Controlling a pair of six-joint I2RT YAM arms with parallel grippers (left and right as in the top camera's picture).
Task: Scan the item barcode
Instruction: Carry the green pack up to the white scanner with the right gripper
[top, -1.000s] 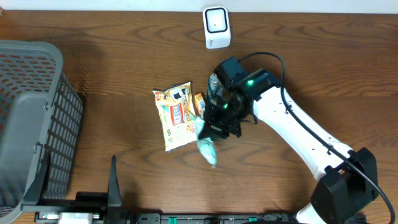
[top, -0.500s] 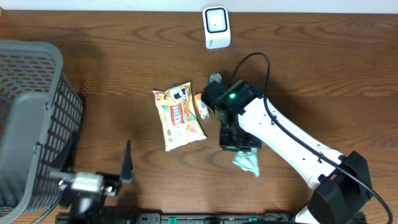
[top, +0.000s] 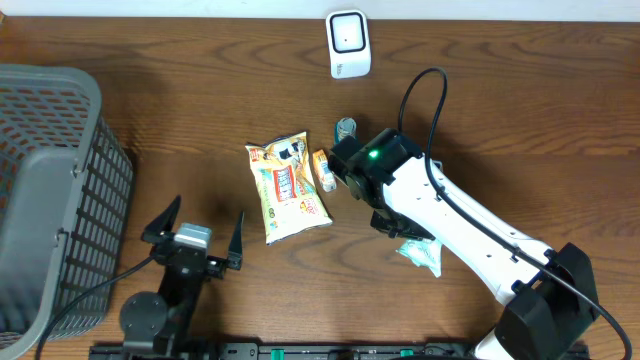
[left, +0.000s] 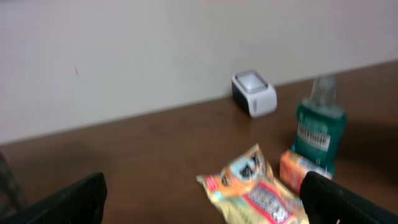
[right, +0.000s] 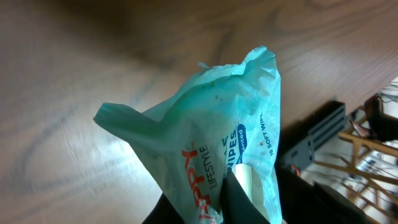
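Note:
A teal pack of wipes (top: 422, 256) hangs from my right gripper (top: 404, 236) above the table, right of centre toward the front. In the right wrist view the pack (right: 211, 137) fills the frame, and my right gripper (right: 231, 198) is shut on its lower end, with dark fingers (right: 241, 200) pinching the film. The white barcode scanner (top: 348, 43) stands at the table's far edge and shows in the left wrist view as the scanner (left: 254, 93) by the wall. My left gripper (top: 199, 230) stands open and holds nothing at the front left; its view shows my left gripper (left: 202, 202) facing the snack bag.
A yellow snack bag (top: 288, 188) lies at the table's middle, with a small orange box (top: 322, 168) and a green mouthwash bottle (left: 318, 130) beside it. A grey mesh basket (top: 50, 200) fills the left side. The right arm's cable loops above the table.
The right arm has carried the wipes pack from beside the snack bag toward the front right. The left arm has come down at the front left, jaws open.

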